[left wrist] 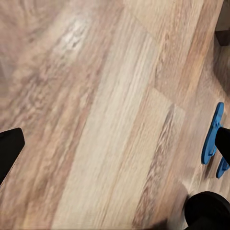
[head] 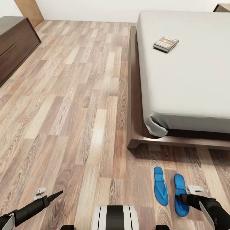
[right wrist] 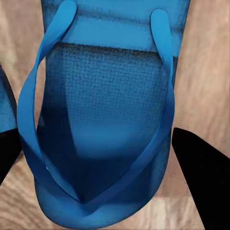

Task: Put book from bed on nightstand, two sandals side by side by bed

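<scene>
Right wrist view: the right sandal (right wrist: 103, 115) lies directly under the camera, between the two dark fingers (right wrist: 203, 175), which stand spread, one on each side of the sole, not closed on it.
Head view, right gripper (head: 184, 198): it sits over the toe end of the right sandal (head: 180, 195), the one farther from the robot's midline; whether the fingers touch the sole I cannot tell.
Long axis: both sandals point roughly toward the bed (head: 185, 70), toes nearest the robot, heels toward the frame; the fingers straddle the sole across its width.
Left sandal (head: 160, 185): it lies just beside the right one, near parallel, set slightly further forward, on the floor (head: 80, 111) beyond the bed's foot end.
Nearer arm: the right, by far; the left gripper (head: 51, 198) hangs well apart over bare planks, its fingers spread and holding nothing.
Look of the sandals: bright blue, thin flat sole with a textured footbed, a V-shaped thong strap; likely light and bendy.
Book (head: 165, 43): on the mattress, dark cover, far from both arms.
</scene>
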You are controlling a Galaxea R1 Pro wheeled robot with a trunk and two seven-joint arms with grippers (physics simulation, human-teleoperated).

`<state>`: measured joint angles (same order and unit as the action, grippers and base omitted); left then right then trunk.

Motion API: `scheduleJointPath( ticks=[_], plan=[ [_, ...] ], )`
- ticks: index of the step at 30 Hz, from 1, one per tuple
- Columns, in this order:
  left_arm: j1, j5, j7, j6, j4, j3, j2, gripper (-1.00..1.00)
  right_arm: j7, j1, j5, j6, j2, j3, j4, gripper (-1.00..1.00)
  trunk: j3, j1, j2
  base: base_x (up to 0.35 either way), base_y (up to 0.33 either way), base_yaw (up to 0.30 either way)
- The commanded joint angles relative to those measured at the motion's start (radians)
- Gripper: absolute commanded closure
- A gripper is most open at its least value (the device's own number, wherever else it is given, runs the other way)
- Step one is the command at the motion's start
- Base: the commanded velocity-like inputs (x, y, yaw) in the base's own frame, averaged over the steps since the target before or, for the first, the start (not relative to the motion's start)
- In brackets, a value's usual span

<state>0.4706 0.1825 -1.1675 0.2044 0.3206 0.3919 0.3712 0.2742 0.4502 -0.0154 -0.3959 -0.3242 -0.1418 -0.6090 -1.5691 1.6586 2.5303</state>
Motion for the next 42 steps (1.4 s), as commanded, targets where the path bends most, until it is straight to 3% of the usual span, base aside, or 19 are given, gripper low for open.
scheduleJointPath(
  ticks=[1, 22, 36, 42],
  plan=[
    [0.000, 0.003, -0.004, 0.010, -0.001, 0.002, 0.000, -1.00, 0.005, 0.000, -0.002, -0.006, 0.000, -0.004, -0.002, 1.00, -0.001, 0.000, 0.000, 0.264, 0.000, 0.000],
    [0.000, 0.003, -0.004, 0.011, -0.001, 0.002, 0.000, -1.00, 0.005, 0.000, -0.002, -0.005, 0.001, -0.004, -0.003, 1.00, -0.001, 0.000, 0.000, 0.073, -0.022, 0.000],
    [0.000, 0.003, -0.008, 0.011, -0.001, 0.002, 0.000, -1.00, 0.005, 0.000, -0.002, -0.004, 0.001, -0.004, -0.003, 1.00, -0.055, 0.007, 0.003, 0.000, 0.000, 0.000],
    [0.000, 0.003, -0.008, 0.012, -0.001, 0.002, 0.000, -1.00, 0.005, 0.000, -0.001, -0.003, 0.001, -0.004, -0.004, 1.00, -0.055, 0.007, 0.003, 0.000, 0.000, 0.000]
  ],
)
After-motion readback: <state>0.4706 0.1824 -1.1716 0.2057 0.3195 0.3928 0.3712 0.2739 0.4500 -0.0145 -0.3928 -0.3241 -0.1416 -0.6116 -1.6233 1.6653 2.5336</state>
